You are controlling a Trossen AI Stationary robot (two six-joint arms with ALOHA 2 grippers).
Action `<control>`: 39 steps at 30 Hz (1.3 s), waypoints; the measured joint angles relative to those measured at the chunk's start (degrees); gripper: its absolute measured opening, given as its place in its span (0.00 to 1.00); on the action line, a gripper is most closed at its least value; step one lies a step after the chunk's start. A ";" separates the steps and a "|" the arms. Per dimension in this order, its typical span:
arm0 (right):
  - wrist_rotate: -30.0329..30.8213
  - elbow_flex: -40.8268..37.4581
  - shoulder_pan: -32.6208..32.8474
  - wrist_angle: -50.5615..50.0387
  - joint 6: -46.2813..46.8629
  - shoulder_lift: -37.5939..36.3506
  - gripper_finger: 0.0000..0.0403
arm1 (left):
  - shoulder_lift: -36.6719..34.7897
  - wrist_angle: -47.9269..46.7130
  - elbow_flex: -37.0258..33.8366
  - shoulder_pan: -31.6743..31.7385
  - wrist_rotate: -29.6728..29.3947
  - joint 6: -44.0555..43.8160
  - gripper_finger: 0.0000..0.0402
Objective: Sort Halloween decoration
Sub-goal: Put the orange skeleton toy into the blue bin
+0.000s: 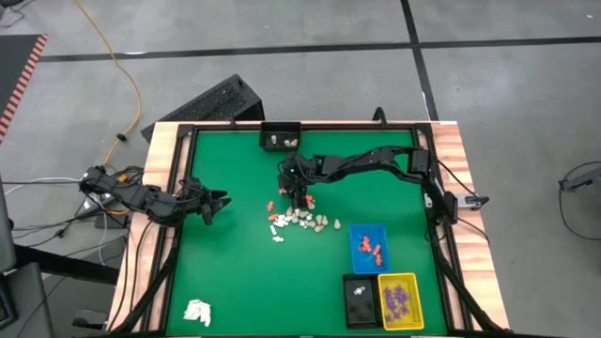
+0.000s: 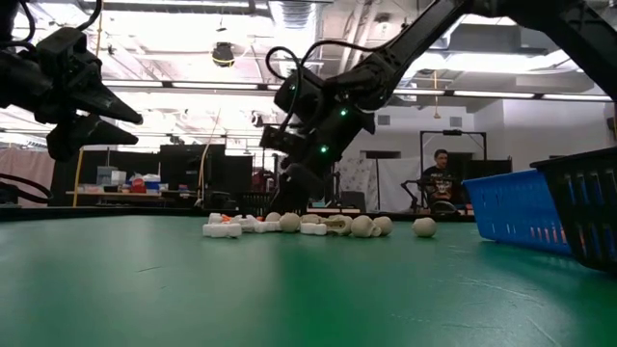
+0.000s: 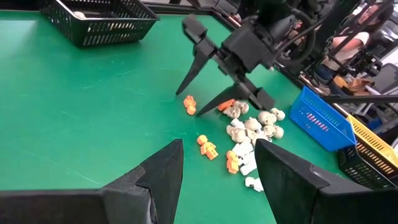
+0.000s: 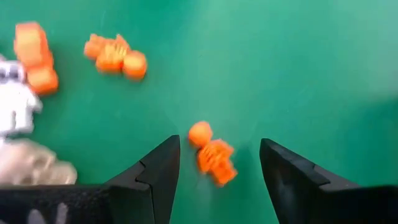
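while our right tool (image 1: 299, 201) hangs low over the middle of the green desk (image 1: 235, 282), its fingers are spread open on either side of a small orange figurine (image 4: 212, 155) that lies flat on the mat between them, not yet touched. the rest of the halloween decoration sits just beside it: more orange pieces (image 3: 208, 147), white pieces (image 1: 278, 230) and a cluster of cream skull-like pieces (image 1: 310, 221) lie heaped together near the desk's centre. we see some pieces already in trays: orange ones in the blue tray (image 1: 369, 247), purple ones in the yellow tray (image 1: 400, 300), a white one in the black tray (image 1: 358, 299) just beside the yellow one, and a few pale ones in the black tray at the far edge (image 1: 280, 137). our left tool (image 1: 214, 205) hovers above the desk's left side, well apart from the heap, with its fingers open and nothing between them. a white wad of paper-like material (image 1: 197, 312) lies near the desk's front left corner. in the low view a seated person (image 2: 441, 181) shows in the room behind the desk.
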 joint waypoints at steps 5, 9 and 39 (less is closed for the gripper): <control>-0.26 0.51 -0.20 0.54 2.42 1.12 0.55 | 0.00 0.01 0.00 0.00 0.16 -0.04 0.47; -0.16 0.50 -0.52 -0.57 3.82 0.95 0.52 | 0.00 -0.01 0.00 0.00 0.70 -0.07 0.47; 1.88 0.31 0.54 -9.85 8.04 -10.68 0.04 | 0.00 0.04 0.00 0.02 1.15 -2.56 0.47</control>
